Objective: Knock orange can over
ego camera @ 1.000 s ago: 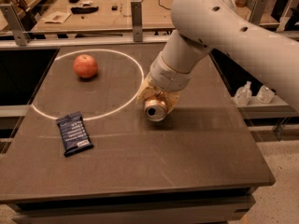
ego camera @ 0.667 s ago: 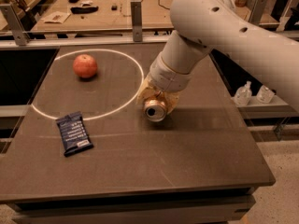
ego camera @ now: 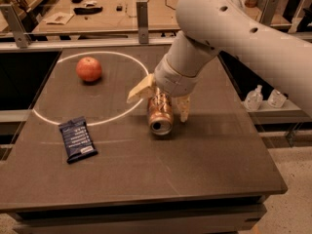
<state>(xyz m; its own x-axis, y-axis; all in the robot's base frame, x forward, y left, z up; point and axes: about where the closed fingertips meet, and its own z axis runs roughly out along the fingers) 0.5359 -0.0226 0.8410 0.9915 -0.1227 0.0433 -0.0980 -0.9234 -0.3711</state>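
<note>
The orange can (ego camera: pixel 160 114) lies on its side on the dark table (ego camera: pixel 146 169), right of the white circle, with its silver top facing the camera. My gripper (ego camera: pixel 158 109) is directly above it and is open. One pale finger (ego camera: pixel 140 90) sticks out to the can's upper left and the other finger (ego camera: pixel 184 109) hangs at its right side. The fingers straddle the can without closing on it. The wrist hides the can's far end.
A reddish apple (ego camera: pixel 88 69) sits inside the white circle (ego camera: pixel 58 116) at the back left. A dark blue snack packet (ego camera: pixel 77 139) lies at the front left. Rails and workbenches stand behind the table, and two small bottles (ego camera: pixel 265 99) sit on a shelf to the right.
The left finger has spread away from the can, so the gripper stands wider. The can has tipped down and lies on its side. Apple and packet have not moved.
</note>
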